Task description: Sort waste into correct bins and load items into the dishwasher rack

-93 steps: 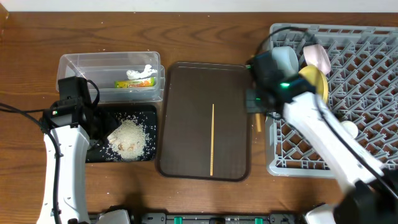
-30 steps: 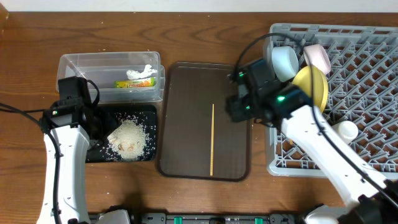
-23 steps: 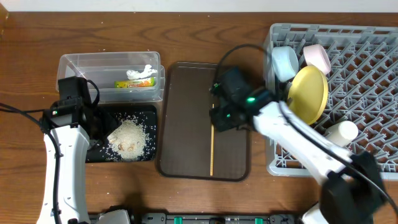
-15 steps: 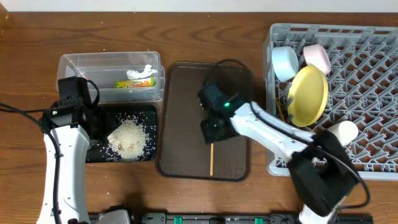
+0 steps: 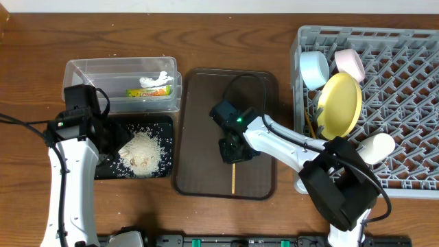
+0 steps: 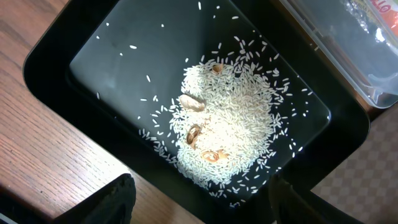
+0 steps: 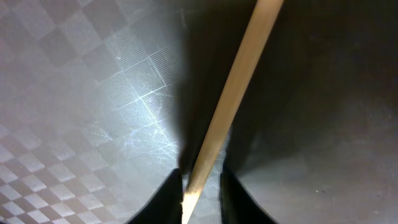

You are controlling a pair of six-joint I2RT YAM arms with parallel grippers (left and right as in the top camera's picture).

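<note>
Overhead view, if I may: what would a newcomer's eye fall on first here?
The big grey dishwasher rack on the right, with a yellow plate standing in it. Then the right gripper straddling a chopstick on the brown tray mid-table, and the rice heaped in the black tray on the left.

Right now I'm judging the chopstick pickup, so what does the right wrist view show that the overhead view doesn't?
Only the right wrist: the right claw straddling the chopstick, fingertips either side, a slim gap visible. Only the overhead: the dishwasher rack holding the yellow plate, and rice in the black tray. Both: the chopstick lying on the brown tray.
</note>
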